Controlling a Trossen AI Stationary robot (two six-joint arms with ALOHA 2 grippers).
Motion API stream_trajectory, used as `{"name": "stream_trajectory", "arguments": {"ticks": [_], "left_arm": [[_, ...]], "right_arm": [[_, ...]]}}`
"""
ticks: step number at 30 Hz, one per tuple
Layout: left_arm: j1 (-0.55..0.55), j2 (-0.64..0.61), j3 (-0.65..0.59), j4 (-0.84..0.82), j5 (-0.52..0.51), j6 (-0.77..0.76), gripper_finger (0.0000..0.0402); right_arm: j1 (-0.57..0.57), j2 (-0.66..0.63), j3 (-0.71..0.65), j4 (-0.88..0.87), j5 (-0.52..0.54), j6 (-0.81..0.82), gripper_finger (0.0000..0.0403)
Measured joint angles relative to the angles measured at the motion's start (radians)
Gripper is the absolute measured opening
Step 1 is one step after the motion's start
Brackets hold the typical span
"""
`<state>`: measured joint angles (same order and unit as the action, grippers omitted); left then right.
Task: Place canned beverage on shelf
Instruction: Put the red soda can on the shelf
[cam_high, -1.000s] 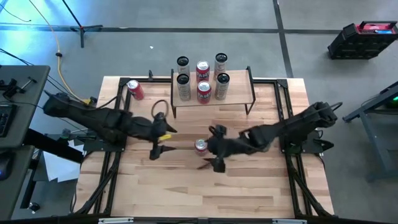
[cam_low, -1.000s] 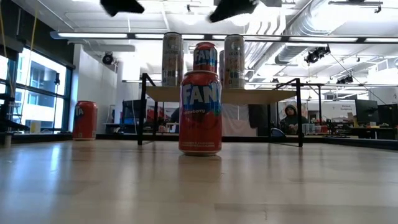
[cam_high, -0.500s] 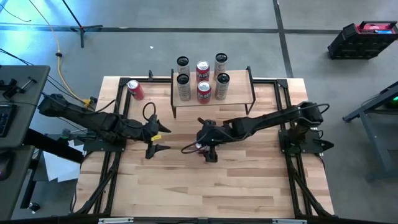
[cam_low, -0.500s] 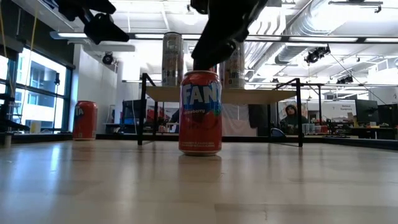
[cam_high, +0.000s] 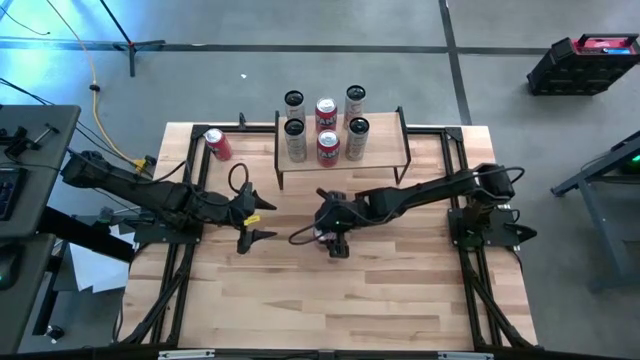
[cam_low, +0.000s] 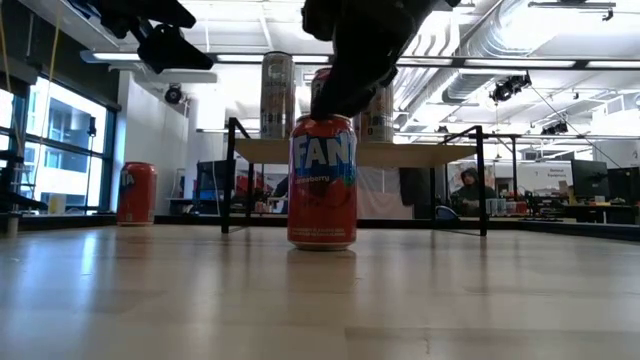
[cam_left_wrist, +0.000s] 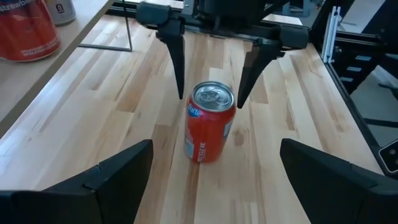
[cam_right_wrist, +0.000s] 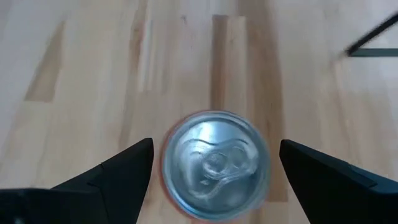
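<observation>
A red Fanta can (cam_high: 322, 238) stands upright on its base in the middle of the wooden table, and also shows in the low view (cam_low: 322, 180). My right gripper (cam_high: 330, 226) hangs open over it, pointing down. Its fingers (cam_left_wrist: 178, 62) stand on either side of the can's top (cam_right_wrist: 216, 165), apart from it. My left gripper (cam_high: 267, 221) is open and empty to the can's left, facing it. The shelf (cam_high: 385, 150), a wooden plank on black legs, stands at the table's far side and carries several cans (cam_high: 327, 146).
Another red can (cam_high: 217, 144) stands on the table at the far left, beside the shelf. Bare tabletop lies on the can's near side (cam_high: 330, 300). A person (cam_low: 465, 185) sits in the room beyond the table.
My right gripper has swung toward the table's left until it is over the Fanta can, tipped to point down, and lowered until its open fingers flank the can's top. My left gripper has drawn back a little toward the left edge and come lower. The can has not moved.
</observation>
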<state>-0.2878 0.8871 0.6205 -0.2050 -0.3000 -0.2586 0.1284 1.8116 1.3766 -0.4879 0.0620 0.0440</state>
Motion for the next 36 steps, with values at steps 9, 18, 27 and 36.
{"name": "stream_trajectory", "arguments": {"ticks": [9,18,27,36], "left_arm": [[-0.001,0.0,0.0,-0.005,0.0,0.007,0.0344],[-0.001,0.0,0.0,-0.006,0.0,0.001,0.0344],[-0.001,0.0,0.0,-0.008,0.0,0.006,0.0344],[-0.001,-0.002,0.0,-0.008,0.036,0.016,0.0344]], "right_arm": [[0.0,0.025,0.0,0.021,-0.053,0.003,0.0335],[-0.011,0.056,-0.001,-0.014,-0.053,0.035,0.0335],[-0.011,0.057,-0.001,-0.002,-0.052,0.065,0.0323],[-0.012,0.049,0.014,-0.052,-0.083,0.025,0.0282]]}}
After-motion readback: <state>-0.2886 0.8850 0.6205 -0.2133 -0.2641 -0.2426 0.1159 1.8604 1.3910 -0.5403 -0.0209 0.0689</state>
